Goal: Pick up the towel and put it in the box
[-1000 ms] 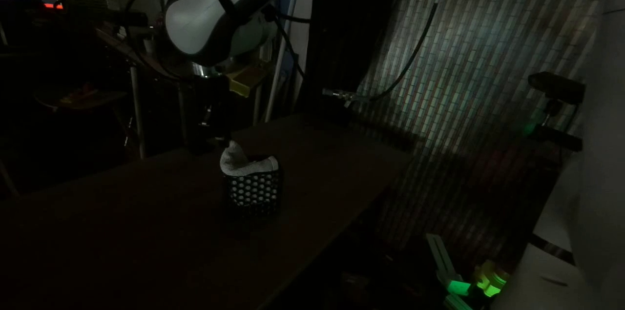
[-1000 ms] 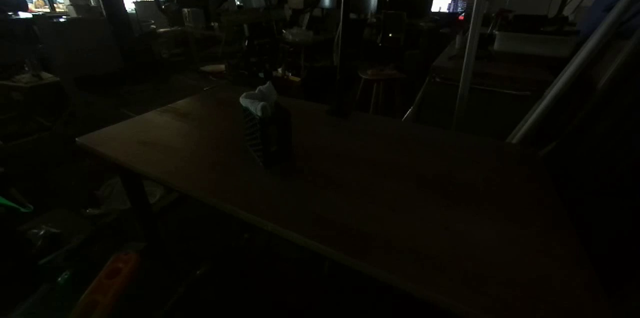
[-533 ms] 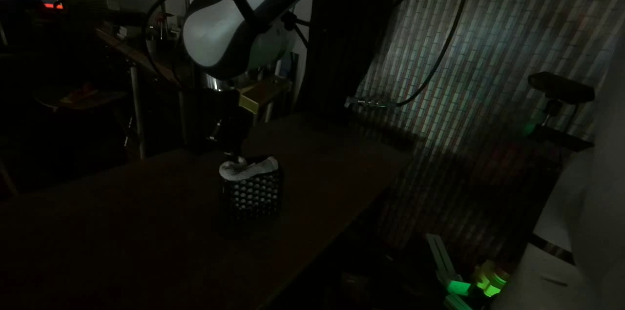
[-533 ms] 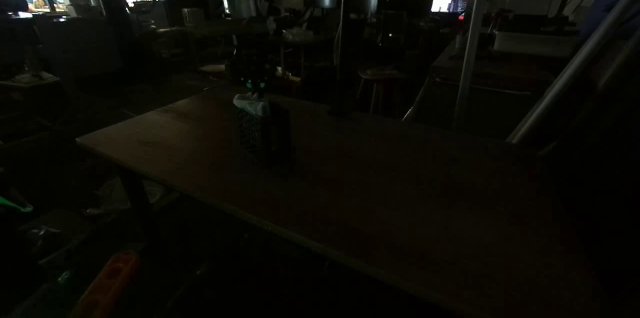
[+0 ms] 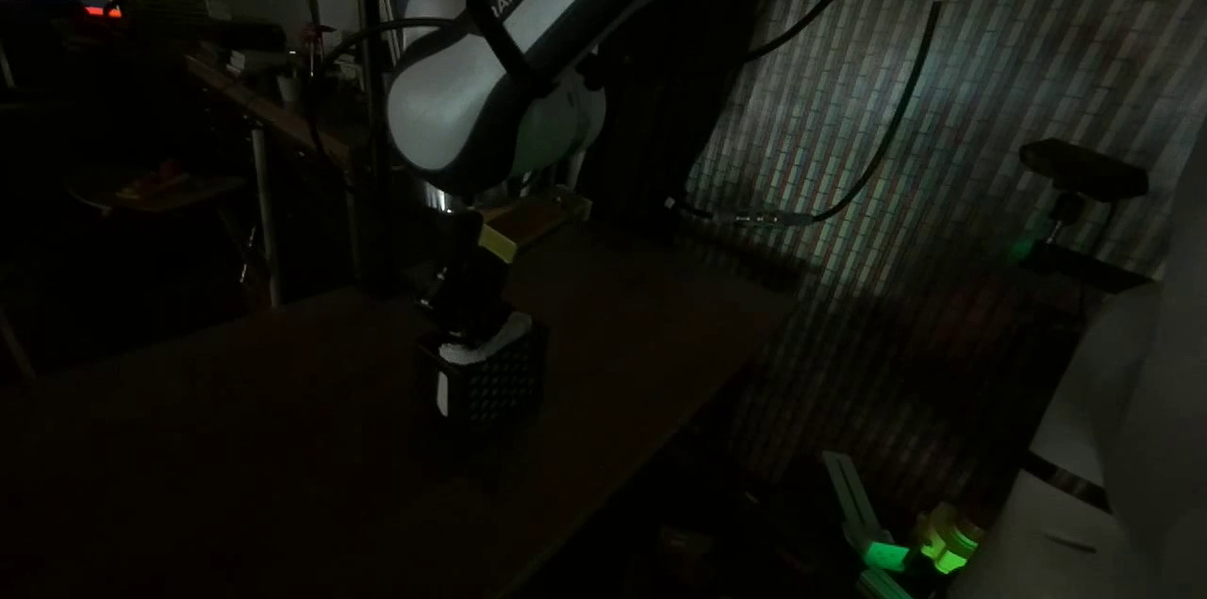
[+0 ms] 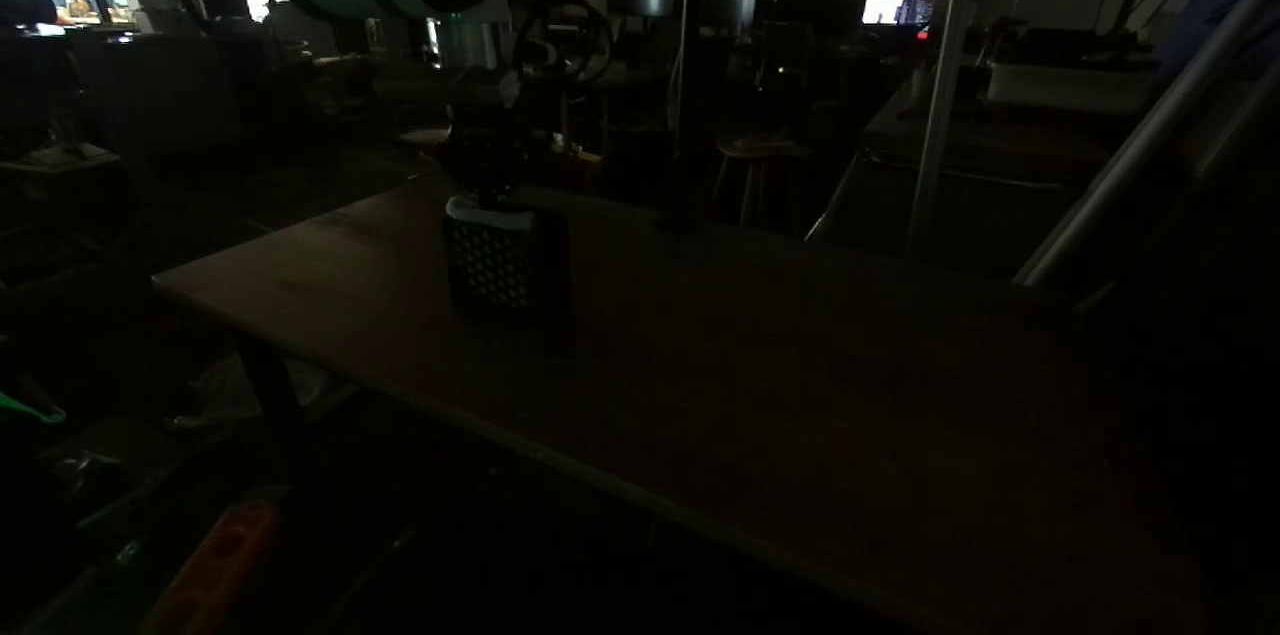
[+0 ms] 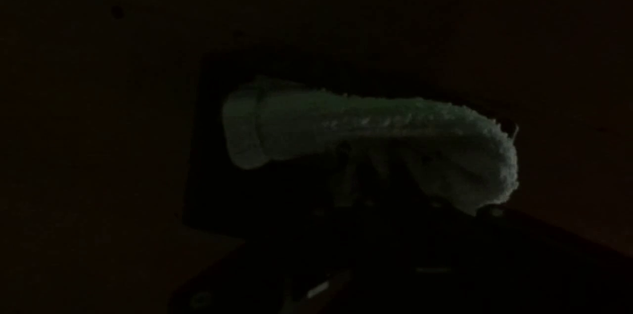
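A dark box (image 5: 498, 387) with mesh sides stands upright on the table, in both exterior views. The pale towel (image 5: 517, 327) is bunched inside its mouth, level with the rim or slightly above. A white patch shows on the box's narrow side; I cannot tell if this is towel or label. My gripper (image 5: 469, 333) points down into the box mouth, its dark fingers sunk among the cloth. In the wrist view, folds of towel (image 7: 296, 123) draw in towards the fingers, which look nearly shut on it. The fingertips are hidden by darkness and cloth.
The room is very dim. The brown table (image 6: 800, 415) extends around the box, its near edge running diagonally. A dark upright pole (image 6: 690, 115) stands behind the table's far edge. A cable (image 5: 891, 146) hangs beside the arm, in front of a tiled wall (image 5: 830, 156).
The arm has come down, pushing the towel's raised peak into the box mouth. The box has turned, its mesh face showing more squarely in an exterior view. The jaws have stayed nearly shut.
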Available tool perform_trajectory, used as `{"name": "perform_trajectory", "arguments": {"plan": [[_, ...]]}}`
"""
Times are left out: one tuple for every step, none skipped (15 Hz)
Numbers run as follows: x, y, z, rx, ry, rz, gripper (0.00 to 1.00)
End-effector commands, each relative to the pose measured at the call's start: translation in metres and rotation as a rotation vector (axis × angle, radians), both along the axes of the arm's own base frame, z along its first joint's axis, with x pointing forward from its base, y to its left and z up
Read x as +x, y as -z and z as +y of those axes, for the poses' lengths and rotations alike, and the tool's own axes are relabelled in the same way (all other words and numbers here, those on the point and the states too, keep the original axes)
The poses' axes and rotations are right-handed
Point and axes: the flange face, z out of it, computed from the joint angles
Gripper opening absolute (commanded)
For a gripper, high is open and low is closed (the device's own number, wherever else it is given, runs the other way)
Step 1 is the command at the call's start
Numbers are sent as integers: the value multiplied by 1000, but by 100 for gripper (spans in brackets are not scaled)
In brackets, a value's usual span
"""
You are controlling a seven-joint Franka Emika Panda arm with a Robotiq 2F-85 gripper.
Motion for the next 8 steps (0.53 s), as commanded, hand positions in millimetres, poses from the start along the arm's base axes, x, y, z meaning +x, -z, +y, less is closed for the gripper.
{"name": "perform_trajectory", "arguments": {"plan": [[-13,6,2,35,38,-15,14],[-14,14,3,40,39,-5,14],[-14,21,5,50,36,6,14],[-15,27,7,60,36,16,14],[-15,34,10,67,33,25,14],[-16,40,12,75,33,33,14],[-15,45,14,84,34,38,14],[-15,50,15,93,36,45,14]]}}
